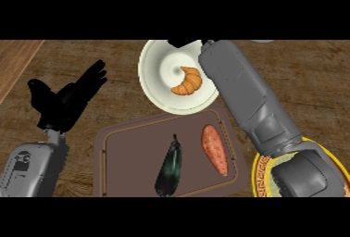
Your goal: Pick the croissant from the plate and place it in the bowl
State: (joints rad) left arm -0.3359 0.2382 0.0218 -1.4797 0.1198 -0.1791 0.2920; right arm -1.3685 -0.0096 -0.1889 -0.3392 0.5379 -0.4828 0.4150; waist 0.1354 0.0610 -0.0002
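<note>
Croissant point(188, 81) lies in the white bowl point(152, 83) at far centre of the desk point(308, 83), a bit right of the bowl's middle and already moved from the plate. My R forearm point(236, 88) runs from near right up along the bowl's right rim. The R hand point(179, 43) shows only as a black sliver at the bowl's far edge, so I can't tell if it's apart or together. L hand point(68, 99) rests open at left, holding nothing. Risks, as I judge them: 1) w/ that hand mostly cut off, I'd be pulling back blind and could shove the croissant or catch the rim. 2) The plate point(258, 173) is near right, largely hidden under my own arm, so I could miss it or clip the sweet potato point(215, 149) on the board point(123, 152).
</note>
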